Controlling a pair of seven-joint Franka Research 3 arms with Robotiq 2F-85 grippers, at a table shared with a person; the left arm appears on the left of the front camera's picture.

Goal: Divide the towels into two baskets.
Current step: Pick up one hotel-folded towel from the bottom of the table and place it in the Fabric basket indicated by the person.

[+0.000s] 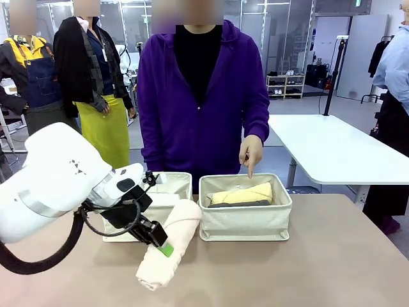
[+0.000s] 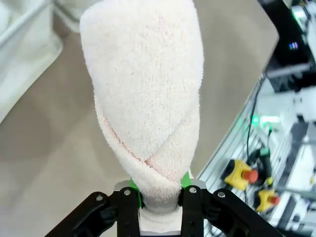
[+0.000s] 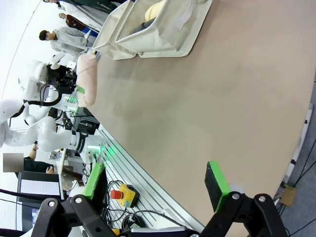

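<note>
- Two cream baskets sit side by side at the worktop's [image 1: 332, 256] far edge: the left basket [image 1: 181, 180] and the right basket [image 1: 245, 220].
- Four towels:
  - a white towel [image 1: 167, 199] in the left basket;
  - a yellow towel [image 1: 246, 194] and a grey towel [image 1: 239, 204] in the right;
  - a pink-cream towel [image 1: 169, 246] clamped in the left gripper [image 1: 165, 248], over the worktop before the left basket.
- The right gripper [image 3: 153, 190] spreads wide over bare worktop.
- The person's hand [image 1: 251, 153] points into the right basket.

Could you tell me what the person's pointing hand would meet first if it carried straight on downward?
The hand points its index finger down into the right basket, so it would probably meet the pale yellow towel lying there first, though depth is hard to judge.
</note>
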